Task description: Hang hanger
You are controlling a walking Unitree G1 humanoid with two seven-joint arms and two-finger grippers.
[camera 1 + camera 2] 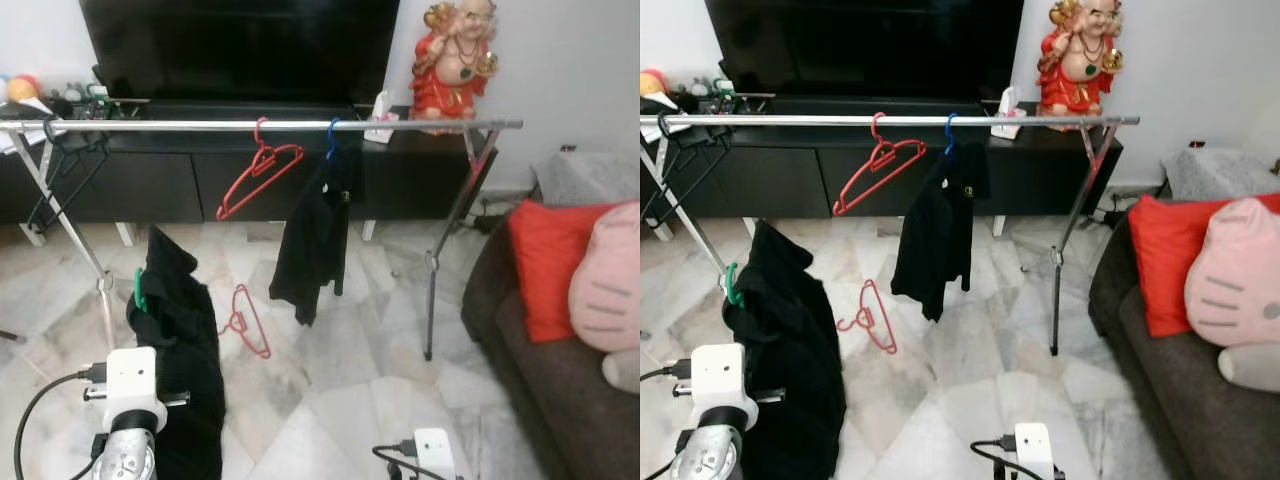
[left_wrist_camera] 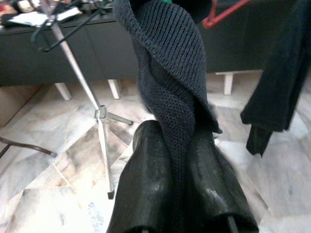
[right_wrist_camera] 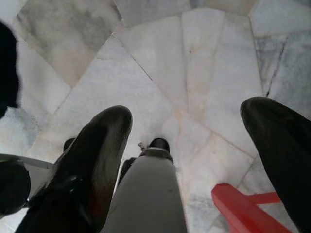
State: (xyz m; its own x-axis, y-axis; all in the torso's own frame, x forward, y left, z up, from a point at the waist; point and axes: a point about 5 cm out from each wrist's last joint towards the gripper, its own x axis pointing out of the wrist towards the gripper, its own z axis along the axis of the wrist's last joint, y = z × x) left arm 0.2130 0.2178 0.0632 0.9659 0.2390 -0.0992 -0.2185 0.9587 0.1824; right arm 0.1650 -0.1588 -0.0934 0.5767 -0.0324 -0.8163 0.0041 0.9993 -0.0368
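A silver clothes rail (image 1: pixel 200 126) crosses in front of me at head height. On it hang a red hanger (image 1: pixel 258 172), empty, and a blue hanger (image 1: pixel 332 138) carrying a black garment (image 1: pixel 318 230). Another red hanger (image 1: pixel 247 320) lies on the marble floor under the rail. My left gripper (image 2: pixel 180 194) is shut on a dark knit garment (image 2: pixel 170 73) that hangs on a green hanger (image 1: pixel 140 290), held low at the left, below the rail. My right gripper (image 3: pixel 189 131) hangs open, pointing down at the floor.
The rack's slanted legs (image 1: pixel 445 240) stand left and right. A black TV cabinet (image 1: pixel 230 180) with a red statue (image 1: pixel 455 60) is behind. A dark sofa (image 1: pixel 540 370) with red and pink cushions is on the right. A black hanger (image 1: pixel 60 140) hangs at the rail's left end.
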